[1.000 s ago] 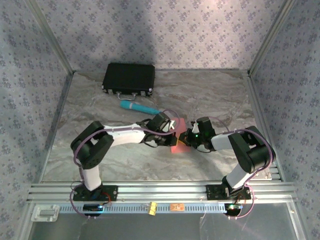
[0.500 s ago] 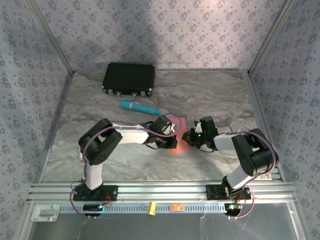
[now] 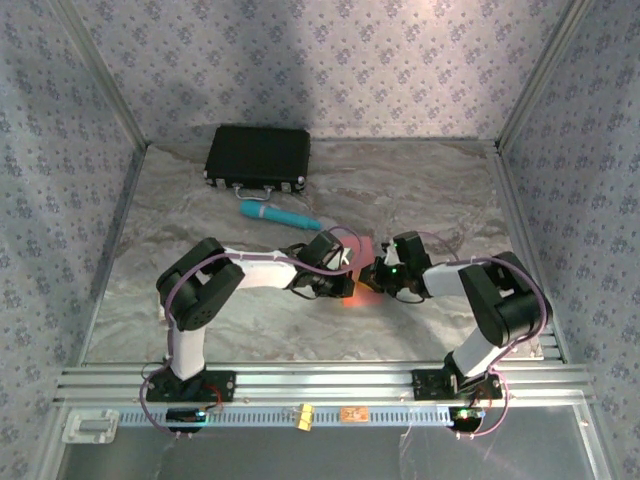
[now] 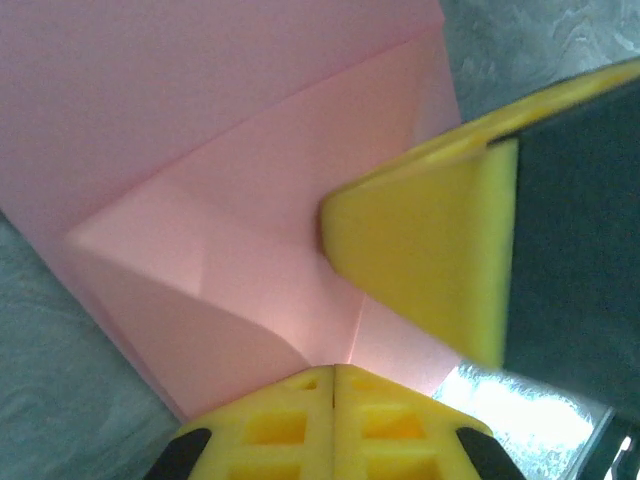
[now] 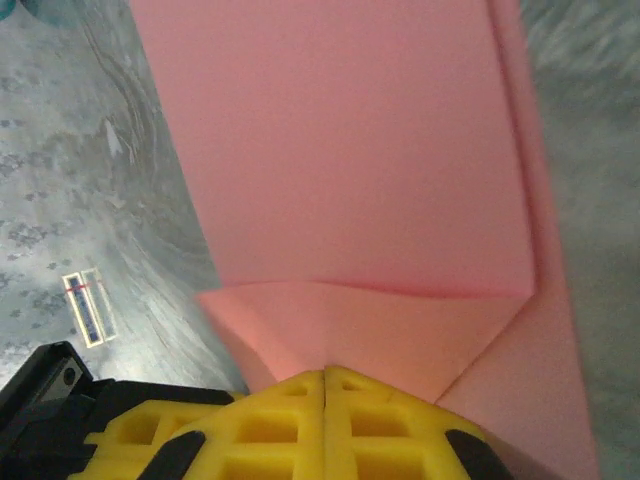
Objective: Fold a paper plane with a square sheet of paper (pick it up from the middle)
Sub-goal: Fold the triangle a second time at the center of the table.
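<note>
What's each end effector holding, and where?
Left end effector and right end effector are shut, tips on the folded pink paper; pinching or just pressing cannot be told.

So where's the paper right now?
Top view: the paper lies folded on the table just right of centre, between the left gripper and right gripper, nearer than the teal cylinder.

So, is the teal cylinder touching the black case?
Apart. The top external view shows a strip of bare table between the black case and the teal cylinder lying in front of it.
</note>
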`<state>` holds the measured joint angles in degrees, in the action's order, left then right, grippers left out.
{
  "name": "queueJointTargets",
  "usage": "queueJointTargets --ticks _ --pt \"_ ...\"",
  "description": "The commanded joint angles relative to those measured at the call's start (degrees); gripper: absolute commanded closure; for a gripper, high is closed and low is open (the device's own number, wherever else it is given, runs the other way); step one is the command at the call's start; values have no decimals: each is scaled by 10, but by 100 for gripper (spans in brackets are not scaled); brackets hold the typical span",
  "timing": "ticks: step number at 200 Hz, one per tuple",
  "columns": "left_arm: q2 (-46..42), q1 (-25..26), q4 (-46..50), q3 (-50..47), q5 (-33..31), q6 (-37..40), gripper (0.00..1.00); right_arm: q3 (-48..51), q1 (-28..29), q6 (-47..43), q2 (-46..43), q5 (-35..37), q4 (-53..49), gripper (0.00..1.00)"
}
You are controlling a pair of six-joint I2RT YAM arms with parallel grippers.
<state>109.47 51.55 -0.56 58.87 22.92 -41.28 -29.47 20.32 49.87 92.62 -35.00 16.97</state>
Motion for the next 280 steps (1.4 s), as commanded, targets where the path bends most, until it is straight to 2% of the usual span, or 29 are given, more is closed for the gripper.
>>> queueJointTargets --ticks 1,77,133,181,250,280 --pt "10 4 56 -23 -29 -1 100 2 -48 -20 23 20 5 99" --pt "16 6 53 -23 -26 -3 100 -46 -103 -50 22 12 -41 98" --pt "13 6 52 -23 -31 -3 100 -22 -49 -52 -74 22 -63 96" --pt "12 7 52 -23 -31 -2 100 -6 -5 -37 -19 2 -31 97" --pt "9 7 55 -24 -31 0 100 -9 -83 -43 14 16 -22 98" --pt "8 7 55 -23 -31 1 100 -14 -82 -39 -18 10 -21 97"
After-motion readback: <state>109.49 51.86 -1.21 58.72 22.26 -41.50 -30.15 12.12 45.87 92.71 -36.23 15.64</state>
